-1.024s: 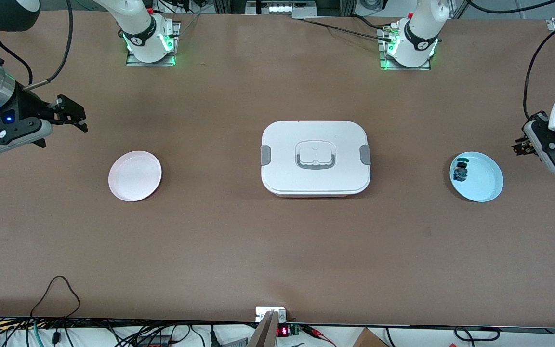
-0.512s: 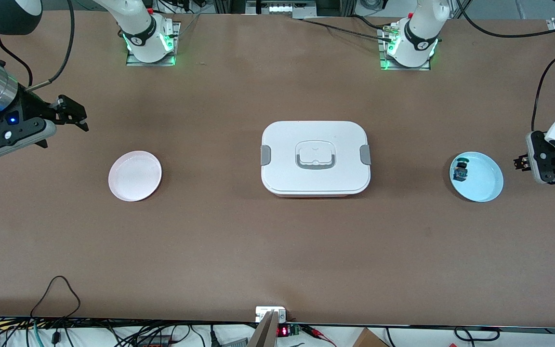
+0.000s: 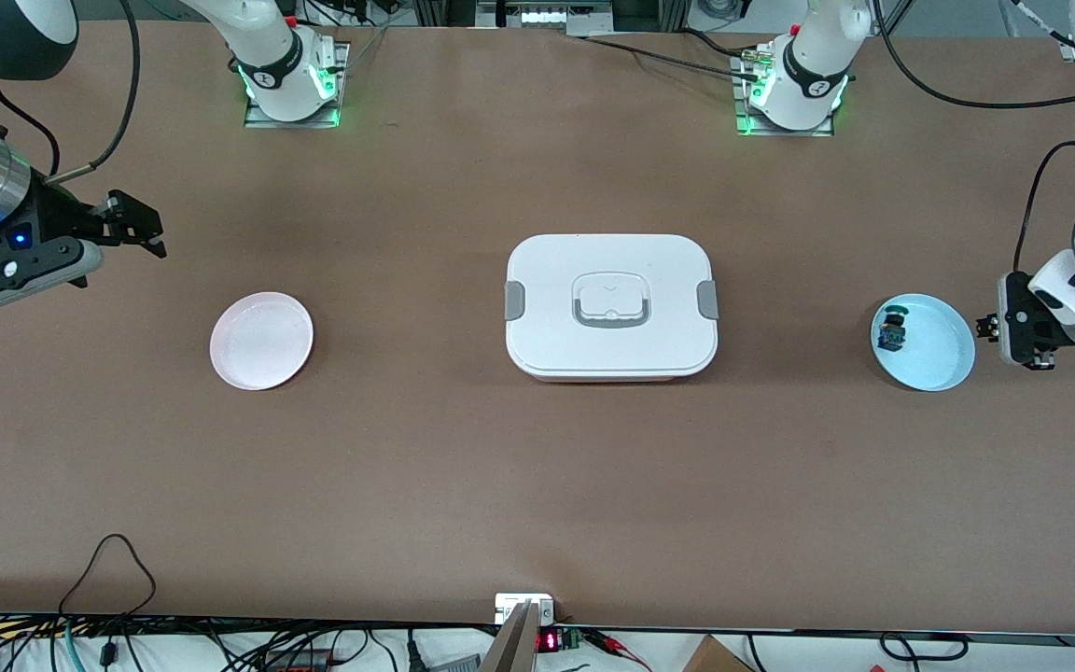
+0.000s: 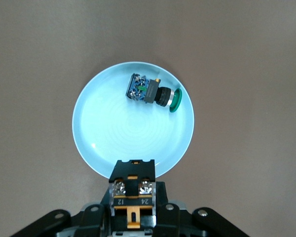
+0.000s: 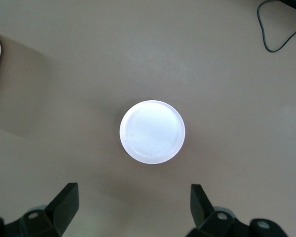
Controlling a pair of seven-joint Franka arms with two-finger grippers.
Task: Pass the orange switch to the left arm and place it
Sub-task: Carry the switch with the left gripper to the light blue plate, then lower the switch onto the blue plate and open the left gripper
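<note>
Orange switch is pinched in left fingers, over the table at the blue plate rim, mid-frame. Right fingers spread wide, empty, upper frame near the pink plate, waiting. Carry step; next likely a release onto the blue plate.

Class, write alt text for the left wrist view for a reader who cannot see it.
The left gripper, shut on the orange switch, hangs over the rim of a light blue plate on the brown table. A green-capped switch lies on its side in the plate.
</note>
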